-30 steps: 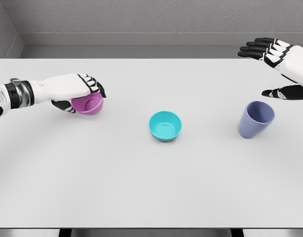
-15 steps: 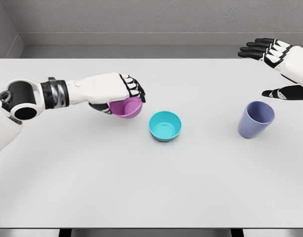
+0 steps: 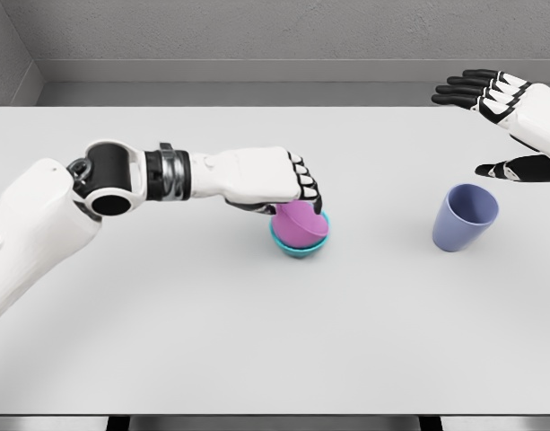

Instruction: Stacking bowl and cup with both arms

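Left hand (image 3: 273, 180) reached in from the left, arm stretched across the white table (image 3: 257, 341), fingers (image 3: 303, 184) curled down over the purple bowl (image 3: 300, 224) and clamped on its rim. The purple bowl sat directly under that hand, tilted, its lower side resting inside the teal bowl (image 3: 297, 246). Only the teal bowl's near rim and lower wall showed beneath the purple one, just below the left fingertips. Whether the purple bowl was fully seated could not be told; it looked canted toward the robot.

Right hand (image 3: 508, 126) hovered at the table's far right, fingers spread and apart, holding nothing, thumb (image 3: 517, 169) low and the other fingers above it. The lavender cup (image 3: 465, 217) stood on the table just below and a little inward of that thumb, leaning slightly, mouth open upward, not touching the hand. The cup was well apart from the left hand and the two bowls, off to their right.
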`<state>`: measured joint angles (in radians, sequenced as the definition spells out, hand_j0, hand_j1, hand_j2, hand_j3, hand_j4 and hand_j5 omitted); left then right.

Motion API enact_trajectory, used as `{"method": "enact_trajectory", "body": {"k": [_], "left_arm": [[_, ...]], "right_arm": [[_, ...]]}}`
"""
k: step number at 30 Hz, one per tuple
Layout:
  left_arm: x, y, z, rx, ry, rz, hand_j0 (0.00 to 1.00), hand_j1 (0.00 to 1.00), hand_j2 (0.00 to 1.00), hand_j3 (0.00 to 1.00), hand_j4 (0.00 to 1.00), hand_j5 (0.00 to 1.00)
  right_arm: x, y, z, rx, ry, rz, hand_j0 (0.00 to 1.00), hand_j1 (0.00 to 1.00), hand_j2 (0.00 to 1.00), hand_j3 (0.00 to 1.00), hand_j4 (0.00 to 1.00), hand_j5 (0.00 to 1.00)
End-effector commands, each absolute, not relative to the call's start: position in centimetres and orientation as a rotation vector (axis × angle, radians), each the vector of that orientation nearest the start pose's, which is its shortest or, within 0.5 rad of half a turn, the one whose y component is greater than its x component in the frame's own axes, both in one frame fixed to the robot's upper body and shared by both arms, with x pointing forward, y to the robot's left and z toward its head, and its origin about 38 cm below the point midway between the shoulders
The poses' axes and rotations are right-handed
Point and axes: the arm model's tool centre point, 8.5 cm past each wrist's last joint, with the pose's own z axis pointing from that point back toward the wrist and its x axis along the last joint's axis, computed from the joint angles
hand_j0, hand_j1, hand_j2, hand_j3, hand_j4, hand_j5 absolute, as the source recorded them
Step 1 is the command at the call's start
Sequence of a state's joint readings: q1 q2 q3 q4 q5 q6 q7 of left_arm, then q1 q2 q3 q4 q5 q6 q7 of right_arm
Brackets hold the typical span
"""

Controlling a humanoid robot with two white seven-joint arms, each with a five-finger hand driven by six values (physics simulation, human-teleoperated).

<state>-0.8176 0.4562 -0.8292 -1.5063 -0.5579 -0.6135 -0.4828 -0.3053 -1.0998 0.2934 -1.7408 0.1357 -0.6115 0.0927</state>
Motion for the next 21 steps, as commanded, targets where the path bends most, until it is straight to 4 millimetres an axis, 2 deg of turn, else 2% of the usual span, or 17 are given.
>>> {"method": "enact_trajectory", "body": {"k": [1, 2, 3, 4, 8, 9, 12, 15, 16, 18, 19, 20, 21], "left_arm": [[42.4, 9.7, 22.3, -0.251, 1.958, 2.652, 0.57, 0.57, 0.57, 0.57, 0.57, 0.57], [42.5, 9.8, 22.3, -0.253, 1.954, 2.658, 0.61, 0.61, 0.61, 0.61, 0.61, 0.61], [42.5, 9.8, 22.4, -0.253, 1.961, 2.655, 0.78, 0.78, 0.78, 0.78, 0.78, 0.78], [42.5, 9.9, 22.4, -0.249, 1.967, 2.653, 1.00, 1.00, 1.00, 1.00, 1.00, 1.00], [42.8, 10.5, 23.5, -0.263, 2.005, 2.630, 1.00, 1.00, 1.00, 1.00, 1.00, 1.00], [43.0, 11.3, 23.9, -0.271, 2.010, 2.637, 1.00, 1.00, 1.00, 1.00, 1.00, 1.00], [43.4, 16.3, 24.6, -0.308, 2.035, 2.711, 1.00, 1.00, 1.00, 1.00, 1.00, 1.00], [43.8, 23.2, 26.1, -0.411, 2.108, 2.796, 1.00, 1.00, 1.00, 1.00, 1.00, 1.00], [43.9, 24.5, 26.3, -0.439, 2.117, 2.817, 1.00, 1.00, 1.00, 1.00, 1.00, 1.00], [43.9, 27.4, 25.5, -0.495, 2.128, 2.886, 1.00, 1.00, 1.00, 1.00, 1.00, 1.00], [44.8, 29.8, 25.8, -0.573, 2.189, 2.907, 1.00, 1.00, 1.00, 1.00, 1.00, 1.00], [45.3, 31.3, 25.5, -0.597, 2.226, 2.937, 1.00, 1.00, 1.00, 1.00, 1.00, 1.00], [45.2, 31.7, 25.0, -0.598, 2.221, 2.960, 1.00, 1.00, 1.00, 1.00, 1.00, 1.00]], "right_arm": [[36.2, -35.4, 30.8, -0.527, -1.951, 1.674, 1.00, 1.00, 1.00, 1.00, 1.00, 1.00], [36.2, -35.4, 30.8, -0.527, -1.951, 1.674, 1.00, 1.00, 1.00, 1.00, 1.00, 1.00], [36.2, -35.4, 30.8, -0.527, -1.950, 1.676, 1.00, 1.00, 1.00, 1.00, 1.00, 1.00], [36.2, -35.4, 30.8, -0.527, -1.951, 1.674, 1.00, 1.00, 1.00, 1.00, 1.00, 1.00], [36.2, -35.5, 30.8, -0.527, -1.949, 1.675, 1.00, 1.00, 1.00, 1.00, 1.00, 1.00], [36.2, -35.5, 30.8, -0.528, -1.948, 1.677, 1.00, 1.00, 1.00, 1.00, 1.00, 1.00], [36.1, -35.6, 30.8, -0.530, -1.942, 1.677, 1.00, 1.00, 1.00, 1.00, 1.00, 1.00], [36.1, -35.8, 30.7, -0.531, -1.932, 1.681, 1.00, 1.00, 1.00, 1.00, 1.00, 1.00], [36.1, -35.9, 30.6, -0.530, -1.925, 1.682, 1.00, 1.00, 1.00, 1.00, 1.00, 1.00], [36.0, -35.9, 30.4, -0.526, -1.922, 1.682, 1.00, 1.00, 1.00, 1.00, 1.00, 1.00], [36.0, -35.9, 30.3, -0.524, -1.920, 1.682, 1.00, 1.00, 1.00, 1.00, 1.00, 1.00], [36.0, -35.8, 30.4, -0.523, -1.927, 1.679, 1.00, 1.00, 1.00, 1.00, 1.00, 1.00], [35.8, -35.7, 30.8, -0.526, -1.939, 1.682, 1.00, 1.00, 1.00, 1.00, 1.00, 1.00]]}}
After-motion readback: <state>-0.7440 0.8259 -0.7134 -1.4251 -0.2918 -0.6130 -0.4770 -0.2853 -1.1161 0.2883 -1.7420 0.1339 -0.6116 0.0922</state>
